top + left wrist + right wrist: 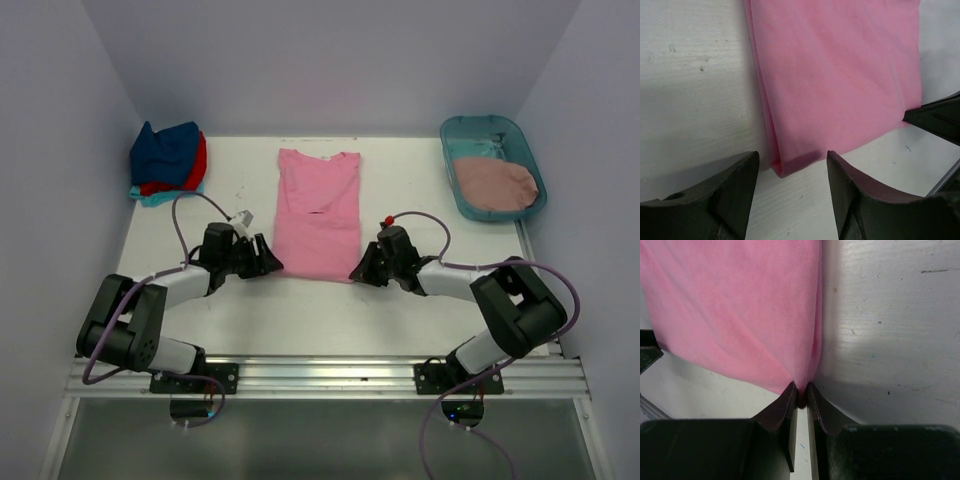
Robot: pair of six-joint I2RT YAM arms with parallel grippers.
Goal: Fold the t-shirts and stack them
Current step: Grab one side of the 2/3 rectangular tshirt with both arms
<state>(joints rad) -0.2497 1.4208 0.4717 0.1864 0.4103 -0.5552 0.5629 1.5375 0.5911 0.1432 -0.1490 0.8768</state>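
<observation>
Pink t-shirt (318, 212), bright in tone and folded into a long narrow panel, lies flat at the middle of the white table (400, 310), its collar toward the far wall and its hem toward the arm bases. Left gripper (268, 262) sits low at the near-left corner of the hem; in the left wrist view its jaws stand apart, one on either side of the folded corner of the cloth (840, 75), with bare table showing between each finger and the fabric. Right gripper (362, 270) sits at the near-right corner; in the right wrist view its fingertips (801, 387) are pressed together and pinch the corner point of the pink cloth (730, 310). A stack of folded t-shirts (167, 160), navy on top, then red, then turquoise, rests at the far-left corner of the table. At the far-right corner a teal tub (480, 119) holds a dusty rose t-shirt (495, 183), bunched inside it.
</observation>
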